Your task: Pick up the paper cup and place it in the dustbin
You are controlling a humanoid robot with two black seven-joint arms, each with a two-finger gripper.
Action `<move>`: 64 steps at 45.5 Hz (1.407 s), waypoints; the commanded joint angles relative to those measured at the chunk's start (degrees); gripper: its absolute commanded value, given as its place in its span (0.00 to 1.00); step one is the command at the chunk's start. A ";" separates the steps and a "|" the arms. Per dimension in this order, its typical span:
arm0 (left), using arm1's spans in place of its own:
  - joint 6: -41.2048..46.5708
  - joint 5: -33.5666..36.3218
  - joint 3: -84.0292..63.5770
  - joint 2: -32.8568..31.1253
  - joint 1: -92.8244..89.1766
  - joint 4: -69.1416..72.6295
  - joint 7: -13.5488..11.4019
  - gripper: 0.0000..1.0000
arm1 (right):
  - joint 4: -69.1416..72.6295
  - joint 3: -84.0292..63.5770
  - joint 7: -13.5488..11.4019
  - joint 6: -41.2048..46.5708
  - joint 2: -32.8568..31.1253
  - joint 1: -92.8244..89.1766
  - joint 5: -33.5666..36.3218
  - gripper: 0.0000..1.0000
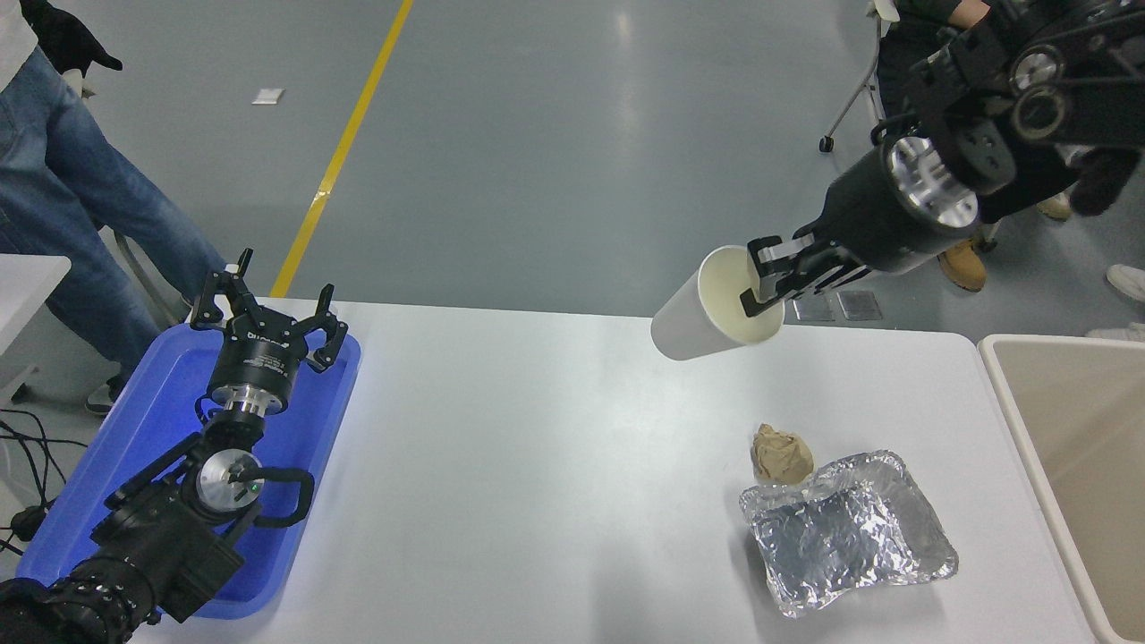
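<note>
Pinching the paper cup (693, 322) rim — right hand (767, 279), dustbin (1064, 429) cut off, left hand (268, 313) wide.

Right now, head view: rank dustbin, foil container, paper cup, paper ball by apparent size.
1. dustbin, though cropped
2. foil container
3. paper cup, held aloft nearer the camera, so inflated
4. paper ball

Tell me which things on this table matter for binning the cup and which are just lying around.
Part of the job:
- pale cream paper cup, held tilted above the table by its rim
- right pincer, shut on the cup's rim
- large beige plastic dustbin, at the table's right end

Just lying about:
- crumpled tan paper ball
- crinkled silver foil container
- flat blue plastic tray, under the parked left pincer
</note>
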 commanded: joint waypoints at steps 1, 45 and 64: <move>-0.01 -0.07 0.00 0.00 0.00 0.00 0.00 1.00 | -0.14 -0.37 -0.08 1.70 -2.11 2.73 -0.12 0.00; -0.01 -0.07 0.00 0.00 0.00 0.00 0.00 1.00 | -63.68 8.32 -0.52 -3.22 -6.24 -43.23 0.15 0.00; -0.10 0.02 0.00 0.00 -0.09 0.00 0.00 1.00 | -77.57 14.30 -3.76 -19.48 -6.15 -63.53 2.69 0.00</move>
